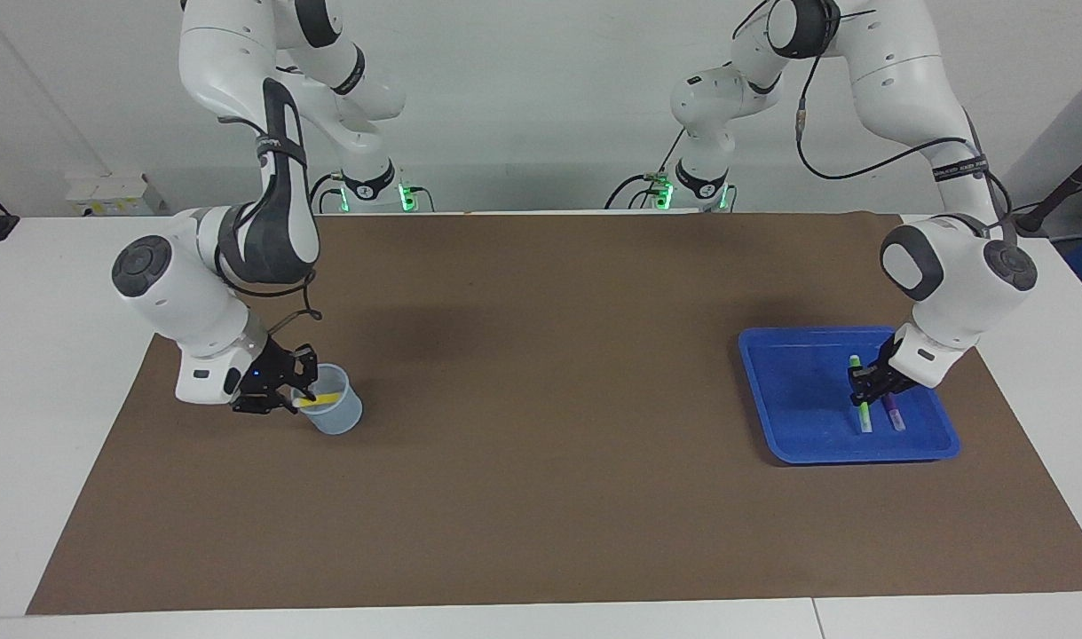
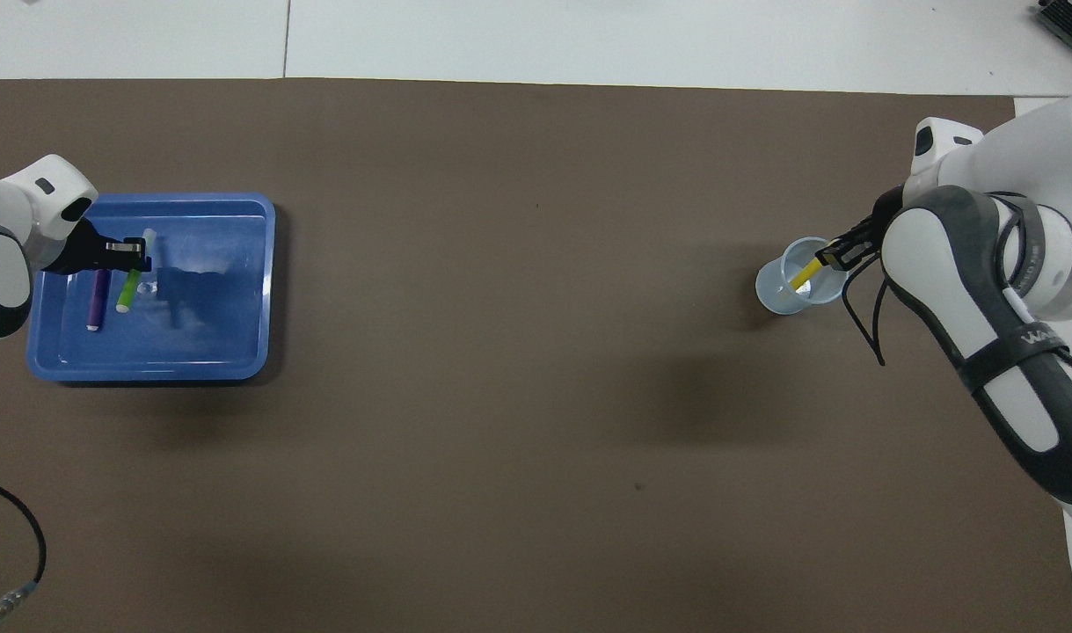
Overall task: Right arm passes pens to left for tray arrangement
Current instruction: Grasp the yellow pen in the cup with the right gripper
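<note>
The blue tray (image 1: 793, 399) (image 2: 219, 299) sits at the left arm's end of the table. A purple pen (image 1: 894, 414) (image 2: 97, 301) lies in it. Beside that pen is the green pen (image 1: 863, 415) (image 2: 127, 293), and my left gripper (image 1: 864, 389) (image 2: 137, 253) is low in the tray, shut on it. At the right arm's end stands a translucent pale-blue cup (image 1: 341, 419) (image 2: 777, 297). The yellow pen (image 1: 325, 399) (image 2: 804, 277) leans in it. My right gripper (image 1: 303, 393) (image 2: 828, 255) is at the cup's rim, closing on the pen's upper end.
A brown mat (image 1: 541, 426) covers most of the white table. A white box (image 1: 106, 193) sits behind the table's edge near the right arm's base. A black cable (image 2: 25, 536) loops in at the robots' edge by the left arm.
</note>
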{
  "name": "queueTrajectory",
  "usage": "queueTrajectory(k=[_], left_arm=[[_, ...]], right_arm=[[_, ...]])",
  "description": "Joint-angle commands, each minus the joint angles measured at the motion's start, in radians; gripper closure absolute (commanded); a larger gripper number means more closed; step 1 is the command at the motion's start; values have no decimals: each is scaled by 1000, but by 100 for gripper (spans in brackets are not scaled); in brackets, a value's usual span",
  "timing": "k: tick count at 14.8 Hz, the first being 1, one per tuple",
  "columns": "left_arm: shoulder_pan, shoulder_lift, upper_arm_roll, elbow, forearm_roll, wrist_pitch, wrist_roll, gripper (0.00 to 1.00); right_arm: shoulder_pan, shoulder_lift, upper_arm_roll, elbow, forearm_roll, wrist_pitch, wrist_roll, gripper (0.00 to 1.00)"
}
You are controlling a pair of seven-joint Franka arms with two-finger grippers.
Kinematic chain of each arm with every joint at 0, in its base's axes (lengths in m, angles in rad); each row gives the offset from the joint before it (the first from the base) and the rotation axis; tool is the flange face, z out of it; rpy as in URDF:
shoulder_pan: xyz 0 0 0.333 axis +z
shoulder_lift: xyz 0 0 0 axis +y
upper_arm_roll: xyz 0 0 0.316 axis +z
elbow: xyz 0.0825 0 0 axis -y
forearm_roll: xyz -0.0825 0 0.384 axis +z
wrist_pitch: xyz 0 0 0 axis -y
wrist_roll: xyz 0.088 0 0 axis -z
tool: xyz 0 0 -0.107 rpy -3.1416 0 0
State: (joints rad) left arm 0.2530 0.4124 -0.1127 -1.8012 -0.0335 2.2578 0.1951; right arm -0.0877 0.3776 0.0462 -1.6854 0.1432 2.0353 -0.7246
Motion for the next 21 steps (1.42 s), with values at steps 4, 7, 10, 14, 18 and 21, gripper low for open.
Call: queueTrajectory(k=[4,7,10,14,18,21], left_arm=[[12,-10,-2,-75,18,78,52,100],[11,-17,-2,-124,18,123,53,100],[11,-17,-1,-142,17,148,52,100],[12,-14,1,-112,17,134,46,77],[11,-1,1,-23,15,39,43,0],[-1,40,1,144,9,-127,5,0]], right_arm=[[-15,-12,11,1,-14,-43,14,79],[-15,-17,11,12,-14,-61,36,80],[-14,-26,11,19,-11,-67,59,80],[-15,-48,11,51,-1,-108,114,80],[-15,-60,12,114,13,-178,163,81],[-15,-85,12,153,49,-256,194,82]])
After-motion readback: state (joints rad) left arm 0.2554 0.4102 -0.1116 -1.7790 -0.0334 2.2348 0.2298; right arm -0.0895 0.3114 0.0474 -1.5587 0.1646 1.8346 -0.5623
